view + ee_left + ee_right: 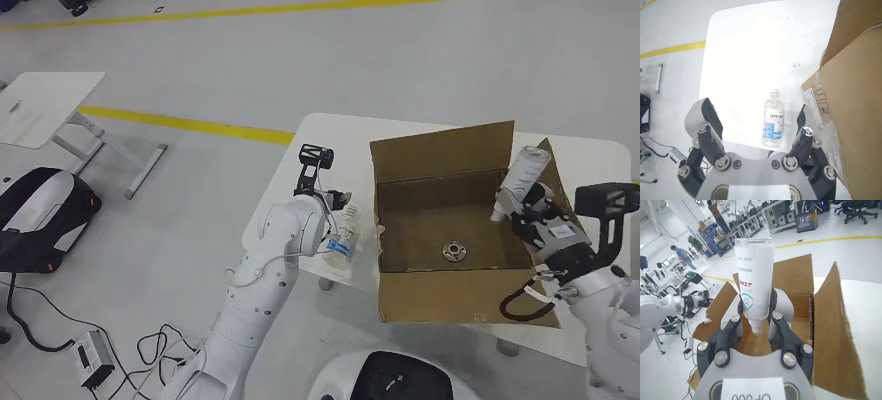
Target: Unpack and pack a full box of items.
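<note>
Near the 8 o'clock edge of the white table [330,150], the left gripper [756,110] hangs with its jaws spread wide over a clear plastic bottle with a blue-and-white label [773,121], which lies flat and untouched. At the bottle's 3 o'clock stands the open brown cardboard box [450,215], with a small round metal part [455,249] on its floor. Over the box's 3 o'clock wall, the right gripper [755,308] clamps a white plastic tube bottle [754,275], cap toward the wrist.

The top camera looked down from well above the cardboard box [445,298]. The left wrist camera hung near the box's left outer wall, facing down. The right wrist camera, close behind the right gripper [756,303] clamping a white bottle [753,275], faced across the box's open top. All three shared the box.
</note>
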Motion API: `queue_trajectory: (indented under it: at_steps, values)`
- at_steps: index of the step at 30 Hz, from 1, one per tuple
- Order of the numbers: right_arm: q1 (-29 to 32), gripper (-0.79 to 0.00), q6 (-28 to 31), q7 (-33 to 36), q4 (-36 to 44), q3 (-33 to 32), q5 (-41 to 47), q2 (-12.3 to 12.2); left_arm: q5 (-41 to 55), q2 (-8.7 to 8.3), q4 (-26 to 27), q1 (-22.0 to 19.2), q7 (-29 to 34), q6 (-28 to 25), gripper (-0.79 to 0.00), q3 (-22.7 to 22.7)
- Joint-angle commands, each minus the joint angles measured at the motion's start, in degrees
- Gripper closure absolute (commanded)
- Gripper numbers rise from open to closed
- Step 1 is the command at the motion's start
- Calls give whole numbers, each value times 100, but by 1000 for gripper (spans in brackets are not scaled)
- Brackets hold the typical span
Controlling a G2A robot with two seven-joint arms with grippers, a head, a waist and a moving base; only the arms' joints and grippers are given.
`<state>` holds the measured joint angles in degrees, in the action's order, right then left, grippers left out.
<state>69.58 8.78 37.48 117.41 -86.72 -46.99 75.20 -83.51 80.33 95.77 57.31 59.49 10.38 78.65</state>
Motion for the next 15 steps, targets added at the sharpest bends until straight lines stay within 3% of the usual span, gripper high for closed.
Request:
queue_trajectory:
  at_steps: [1,8,15]
  values:
    - [192,0,32,-28,209,-313,165,-26,0,0,0,0,0,0,-785,0]
    - [885,0,176,-110,812,-1372,798,-110,0,0,0,0,0,0,-785,0]
    - [1463,0,268,-128,884,-2170,1290,-168,0,0,0,0,0,0,-785,0]
